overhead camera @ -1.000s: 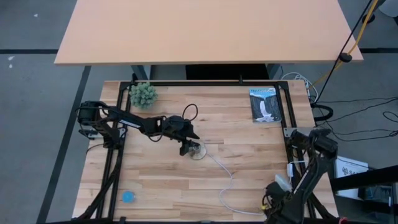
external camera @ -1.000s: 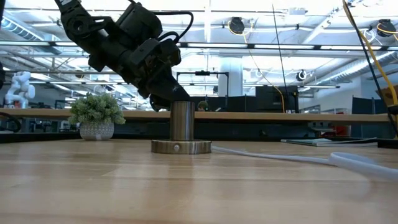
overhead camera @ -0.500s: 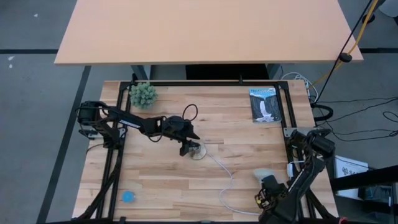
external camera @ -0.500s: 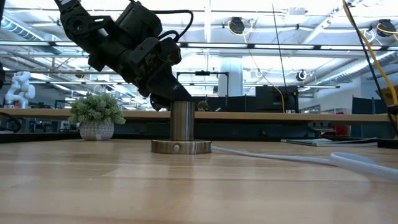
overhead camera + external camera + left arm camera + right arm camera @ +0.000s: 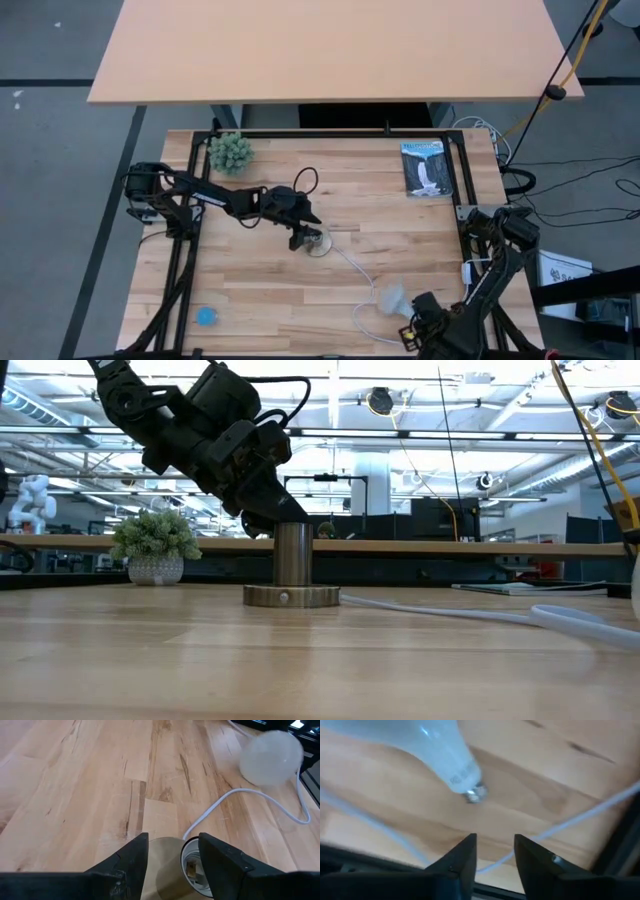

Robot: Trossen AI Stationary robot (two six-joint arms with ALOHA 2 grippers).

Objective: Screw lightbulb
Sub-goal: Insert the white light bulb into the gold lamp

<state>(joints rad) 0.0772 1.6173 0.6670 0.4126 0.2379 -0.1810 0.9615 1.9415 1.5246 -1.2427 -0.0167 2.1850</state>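
One light, likely brittle, slippery lightbulb to grip gently round the globe, right jaws apart nearby, left jaws clamped on socket.

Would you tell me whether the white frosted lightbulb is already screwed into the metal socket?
No. The white frosted lightbulb is apart from the metal socket, whose opening is empty.

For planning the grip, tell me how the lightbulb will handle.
The lightbulb has a round globe and narrow base, so it will probably roll in an arc if nudged. Its frosted shell looks smooth and thin: likely light, slippery and fragile for the right gripper. The left gripper grips the socket.
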